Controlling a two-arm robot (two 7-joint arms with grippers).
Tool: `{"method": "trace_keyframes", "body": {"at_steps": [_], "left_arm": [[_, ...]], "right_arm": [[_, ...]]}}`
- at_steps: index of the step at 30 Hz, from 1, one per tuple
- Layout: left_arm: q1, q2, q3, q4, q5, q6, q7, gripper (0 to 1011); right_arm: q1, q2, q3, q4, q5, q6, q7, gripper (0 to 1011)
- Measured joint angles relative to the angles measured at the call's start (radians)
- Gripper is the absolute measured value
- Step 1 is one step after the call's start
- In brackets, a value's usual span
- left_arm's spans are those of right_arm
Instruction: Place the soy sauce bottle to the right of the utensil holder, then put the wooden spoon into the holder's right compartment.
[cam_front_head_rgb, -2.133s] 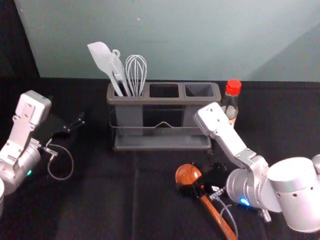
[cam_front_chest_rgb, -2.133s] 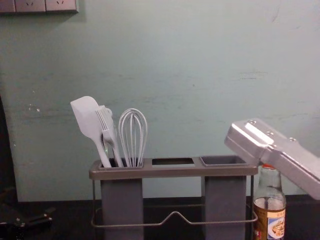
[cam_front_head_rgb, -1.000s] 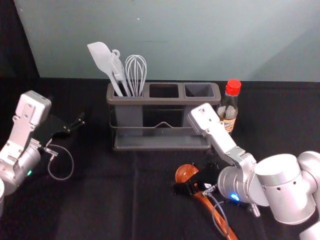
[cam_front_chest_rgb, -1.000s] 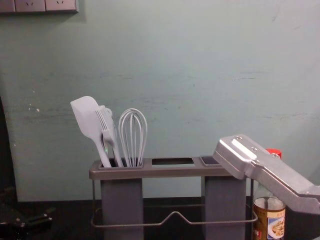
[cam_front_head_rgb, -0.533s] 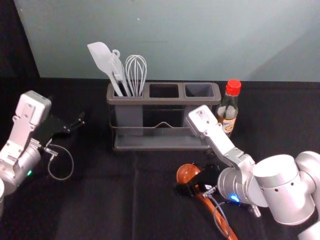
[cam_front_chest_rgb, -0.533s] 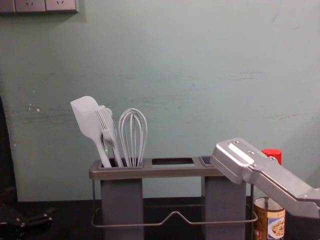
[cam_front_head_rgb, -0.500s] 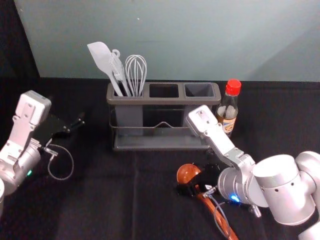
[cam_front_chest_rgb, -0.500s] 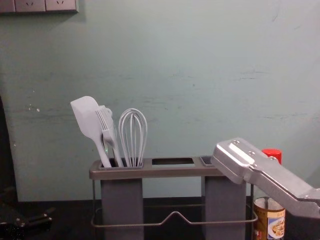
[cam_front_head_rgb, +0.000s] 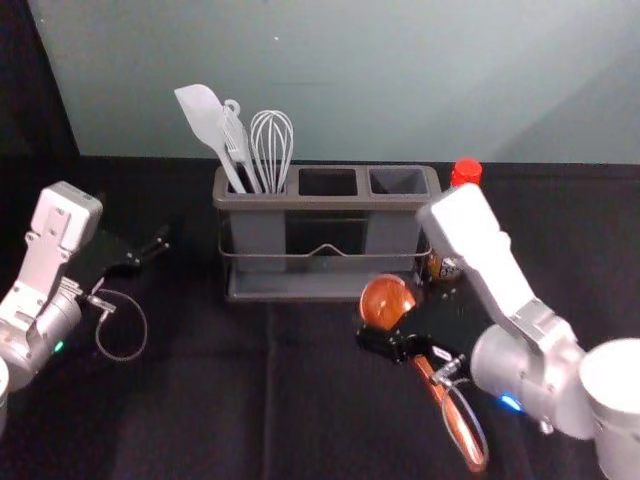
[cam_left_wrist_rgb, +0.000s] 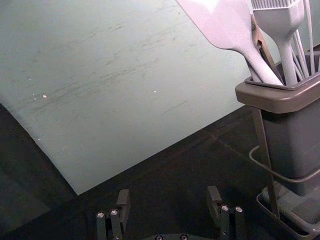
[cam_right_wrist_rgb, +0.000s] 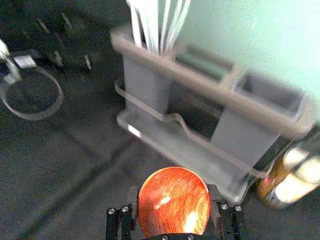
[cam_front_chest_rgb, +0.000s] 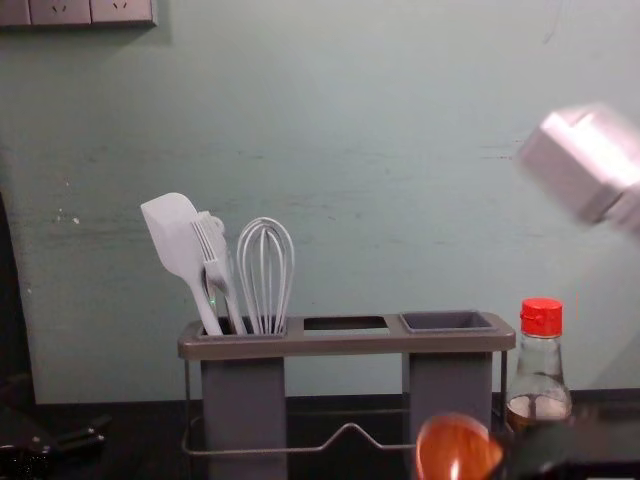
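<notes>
My right gripper (cam_front_head_rgb: 405, 350) is shut on the wooden spoon (cam_front_head_rgb: 387, 301), which hangs above the table in front of the holder's right part. In the right wrist view the spoon's bowl (cam_right_wrist_rgb: 174, 201) sits at the gripper (cam_right_wrist_rgb: 174, 200). The grey utensil holder (cam_front_head_rgb: 325, 202) has an unfilled right compartment (cam_front_head_rgb: 398, 181). Just right of the holder stands the soy sauce bottle (cam_front_chest_rgb: 540, 365), upright with a red cap. My left gripper (cam_front_head_rgb: 160, 246) stays parked at the left; its fingers stand apart in the left wrist view, where the gripper (cam_left_wrist_rgb: 170, 202) is open.
A white spatula (cam_front_head_rgb: 203, 113), a brush and a whisk (cam_front_head_rgb: 272, 145) rise from the holder's left compartment. The middle compartment (cam_front_head_rgb: 328, 181) is unfilled. A wall stands behind the table, and a wire rail crosses the holder's front.
The right arm has risen with the wooden spoon, whose bowl has come up off the table and into the chest view. The left arm, holder and bottle have stayed put.
</notes>
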Motion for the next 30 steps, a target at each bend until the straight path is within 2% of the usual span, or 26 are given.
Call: {"method": "trace_keyframes", "body": {"at_steps": [1, 2, 3, 4, 5, 6, 7, 9, 10, 13, 14, 17, 20, 22, 23, 26, 28, 30], "left_arm": [[0.0, 0.0, 0.0, 0.0, 0.0, 0.0, 0.0, 1005], [0.0, 0.0, 0.0, 0.0, 0.0, 0.0, 0.0, 1005], [0.0, 0.0, 0.0, 0.0, 0.0, 0.0, 0.0, 1005], [0.0, 0.0, 0.0, 0.0, 0.0, 0.0, 0.0, 1005], [0.0, 0.0, 0.0, 0.0, 0.0, 0.0, 0.0, 1005], [0.0, 0.0, 0.0, 0.0, 0.0, 0.0, 0.0, 1005], [0.0, 0.0, 0.0, 0.0, 0.0, 0.0, 0.0, 1005], [0.0, 0.0, 0.0, 0.0, 0.0, 0.0, 0.0, 1005], [0.0, 0.0, 0.0, 0.0, 0.0, 0.0, 0.0, 1005], [0.0, 0.0, 0.0, 0.0, 0.0, 0.0, 0.0, 1005], [0.0, 0.0, 0.0, 0.0, 0.0, 0.0, 0.0, 1005], [0.0, 0.0, 0.0, 0.0, 0.0, 0.0, 0.0, 1005], [0.0, 0.0, 0.0, 0.0, 0.0, 0.0, 0.0, 1005], [0.0, 0.0, 0.0, 0.0, 0.0, 0.0, 0.0, 1005], [0.0, 0.0, 0.0, 0.0, 0.0, 0.0, 0.0, 1005], [0.0, 0.0, 0.0, 0.0, 0.0, 0.0, 0.0, 1005], [0.0, 0.0, 0.0, 0.0, 0.0, 0.0, 0.0, 1005], [0.0, 0.0, 0.0, 0.0, 0.0, 0.0, 0.0, 1005]], "right_arm": [[-0.033, 0.009, 0.014, -0.02, -0.006, -0.078, -0.001, 840], [-0.048, 0.012, 0.02, -0.028, -0.009, -0.115, -0.005, 839], [-0.077, 0.016, 0.03, -0.037, -0.019, -0.191, -0.016, 840], [-0.077, 0.016, 0.03, -0.037, -0.019, -0.191, -0.016, 840], [-0.105, 0.018, 0.04, -0.043, -0.032, -0.278, -0.03, 840], [-0.118, 0.018, 0.045, -0.044, -0.036, -0.322, -0.035, 840], [-0.144, 0.016, 0.056, -0.042, -0.044, -0.409, -0.046, 840], [-0.162, 0.014, 0.065, -0.036, -0.049, -0.483, -0.053, 840], [-0.178, 0.009, 0.073, -0.026, -0.053, -0.559, -0.058, 840], [-0.197, 0.001, 0.082, -0.006, -0.06, -0.661, -0.066, 840], [-0.204, -0.005, 0.087, 0.009, -0.066, -0.72, -0.071, 840], [-0.211, -0.014, 0.093, 0.033, -0.085, -0.808, -0.083, 840], [-0.214, -0.029, 0.099, 0.078, -0.112, -0.944, -0.097, 840], [-0.214, -0.036, 0.102, 0.099, -0.119, -1.003, -0.101, 840], [-0.211, -0.043, 0.104, 0.124, -0.118, -1.063, -0.101, 840], [-0.206, -0.053, 0.106, 0.155, -0.112, -1.139, -0.099, 840], [-0.202, -0.059, 0.109, 0.182, -0.086, -1.197, -0.084, 840], [-0.201, -0.06, 0.11, 0.187, -0.078, -1.207, -0.079, 840]]}}
